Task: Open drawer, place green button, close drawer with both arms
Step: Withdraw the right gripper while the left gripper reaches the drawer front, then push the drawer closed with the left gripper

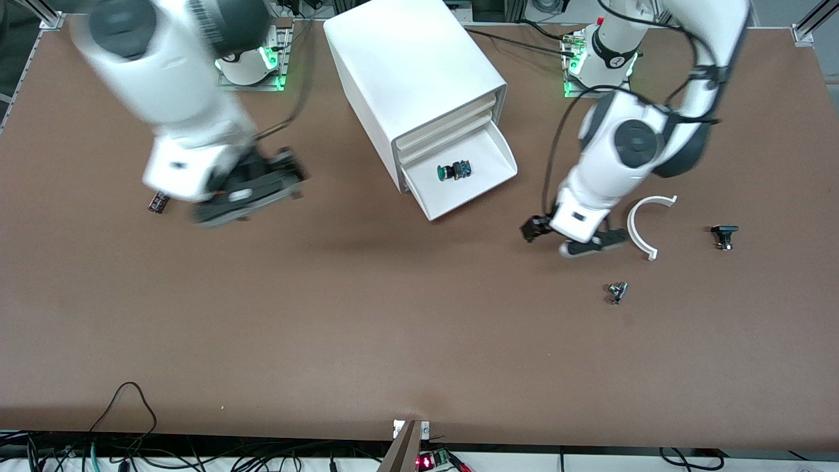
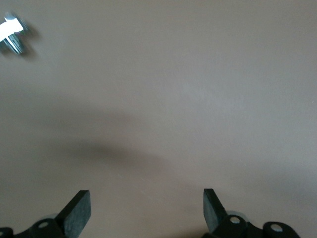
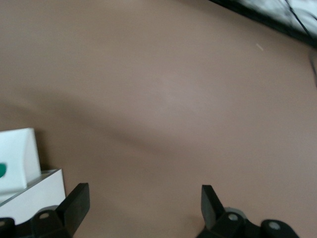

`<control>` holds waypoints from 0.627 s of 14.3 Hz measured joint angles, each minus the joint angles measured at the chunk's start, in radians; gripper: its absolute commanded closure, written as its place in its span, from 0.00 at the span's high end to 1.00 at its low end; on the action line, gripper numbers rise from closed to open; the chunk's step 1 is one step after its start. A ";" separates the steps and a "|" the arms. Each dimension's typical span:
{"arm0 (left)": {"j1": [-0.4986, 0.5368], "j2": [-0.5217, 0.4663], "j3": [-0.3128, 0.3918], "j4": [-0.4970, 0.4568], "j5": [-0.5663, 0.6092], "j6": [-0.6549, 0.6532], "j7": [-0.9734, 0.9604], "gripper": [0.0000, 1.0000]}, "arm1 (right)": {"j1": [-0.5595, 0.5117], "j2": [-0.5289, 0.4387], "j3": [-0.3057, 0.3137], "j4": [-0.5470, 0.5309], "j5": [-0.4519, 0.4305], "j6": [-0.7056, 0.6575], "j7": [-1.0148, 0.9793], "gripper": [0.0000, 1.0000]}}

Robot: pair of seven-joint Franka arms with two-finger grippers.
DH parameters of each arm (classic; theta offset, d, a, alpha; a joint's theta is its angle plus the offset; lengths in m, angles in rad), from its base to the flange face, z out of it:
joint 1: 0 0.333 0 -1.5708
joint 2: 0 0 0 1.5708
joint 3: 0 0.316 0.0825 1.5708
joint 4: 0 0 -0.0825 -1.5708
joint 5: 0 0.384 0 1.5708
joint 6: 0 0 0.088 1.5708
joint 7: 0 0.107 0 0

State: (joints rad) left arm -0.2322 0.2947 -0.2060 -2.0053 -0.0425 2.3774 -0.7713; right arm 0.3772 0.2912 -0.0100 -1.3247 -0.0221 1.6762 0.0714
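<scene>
The white cabinet (image 1: 406,65) stands at the middle of the table near the arms' bases. Its lowest drawer (image 1: 499,149) is pulled out. The green-capped button (image 1: 453,172) lies inside it. My right gripper (image 1: 252,193) is open and empty, over bare table beside the cabinet toward the right arm's end; it looks blurred. Its wrist view shows open fingers (image 3: 74,201), a corner of the drawer (image 3: 20,153) and a bit of the green cap (image 3: 2,170). My left gripper (image 1: 564,237) is open and empty, well above the table toward the left arm's end, with fingers (image 2: 79,208) wide apart.
A white curved piece (image 1: 645,226) lies beside the left gripper. A black-capped part (image 1: 724,235) lies farther toward the left arm's end. A small metal part (image 1: 617,292) lies nearer the camera, also in the left wrist view (image 2: 12,37). A small dark cylinder (image 1: 157,202) lies by the right gripper.
</scene>
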 measured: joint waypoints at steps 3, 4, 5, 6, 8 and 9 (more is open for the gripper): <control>-0.058 0.028 -0.014 -0.062 0.000 0.068 -0.132 1.00 | -0.115 -0.051 0.000 -0.063 0.000 -0.035 0.053 1.00; -0.072 0.033 -0.017 -0.074 0.000 0.075 -0.159 1.00 | -0.154 -0.067 0.000 -0.087 0.000 -0.040 0.053 1.00; -0.083 0.037 -0.018 -0.082 0.000 0.079 -0.179 1.00 | -0.192 -0.079 0.000 -0.106 0.000 -0.049 0.053 1.00; -0.093 0.040 -0.019 -0.088 0.000 0.084 -0.198 1.00 | -0.223 -0.086 -0.001 -0.118 -0.002 -0.062 0.054 1.00; -0.109 0.048 -0.019 -0.104 0.000 0.106 -0.229 1.00 | -0.273 -0.095 -0.009 -0.128 -0.007 -0.085 0.054 1.00; -0.117 0.054 -0.019 -0.114 0.000 0.121 -0.241 1.00 | -0.285 -0.098 -0.018 -0.129 -0.008 -0.094 0.051 1.00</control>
State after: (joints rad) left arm -0.3489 0.3487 -0.2255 -2.1190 -0.0425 2.4980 -1.0126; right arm 0.0924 0.1930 -0.0282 -1.4541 -0.0304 1.5817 0.1225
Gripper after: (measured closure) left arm 0.000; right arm 0.000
